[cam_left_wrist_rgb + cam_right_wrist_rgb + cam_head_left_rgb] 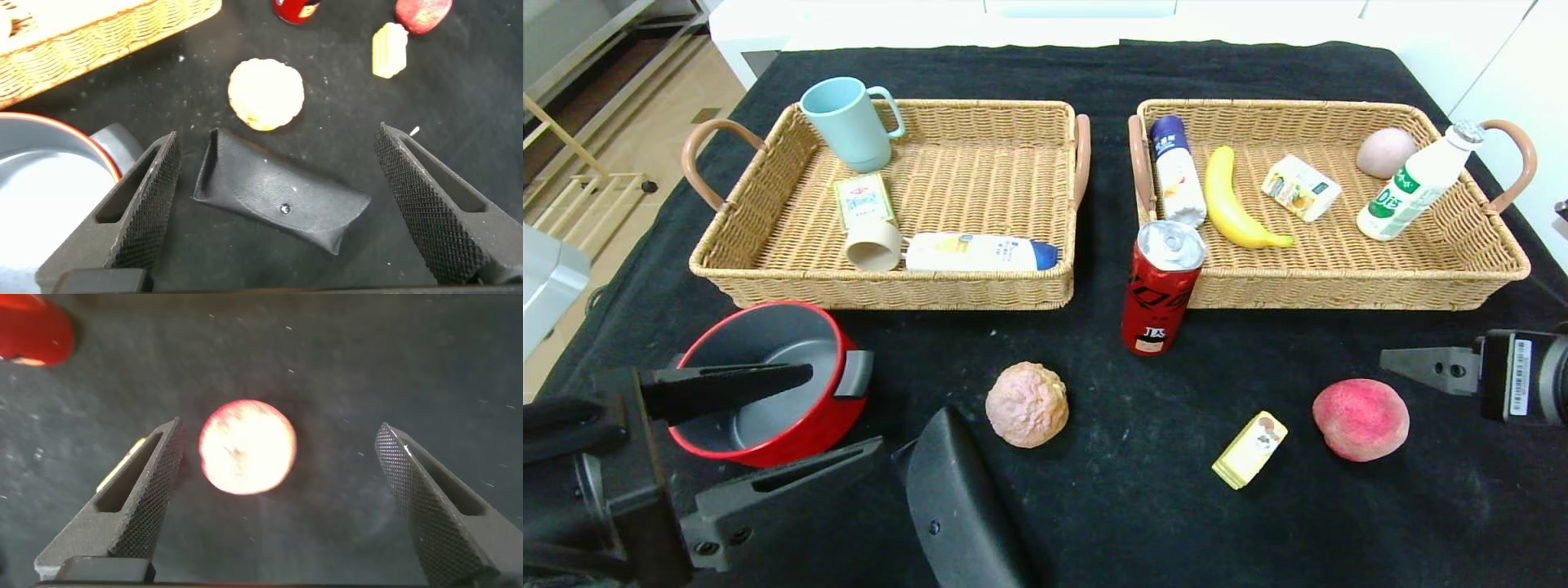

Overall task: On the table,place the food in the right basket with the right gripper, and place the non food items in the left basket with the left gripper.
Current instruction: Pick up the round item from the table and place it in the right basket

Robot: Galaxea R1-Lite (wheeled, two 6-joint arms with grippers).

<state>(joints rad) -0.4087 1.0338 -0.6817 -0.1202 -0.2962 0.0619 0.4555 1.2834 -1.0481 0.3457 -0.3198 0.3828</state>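
Observation:
My left gripper [845, 408] is open low over the table's near left, above a black glasses case [956, 498]. In the left wrist view the case [282, 192] lies flat between the spread fingers of that gripper [276, 143], untouched. My right gripper [1401, 359] is open at the near right, just right of a red peach [1360, 419]. In the right wrist view the peach [248, 447] lies between the fingers, nearer one of them, with that gripper [278, 429] above it. The left basket [882, 286] and the right basket [1339, 290] stand behind.
A red pot [768, 384] sits beside my left gripper. A round pinkish pastry [1027, 404], a red can [1161, 298] and a small yellow carton [1250, 449] stand on the black cloth. The left basket holds cups and a tube. The right basket holds a banana and bottles.

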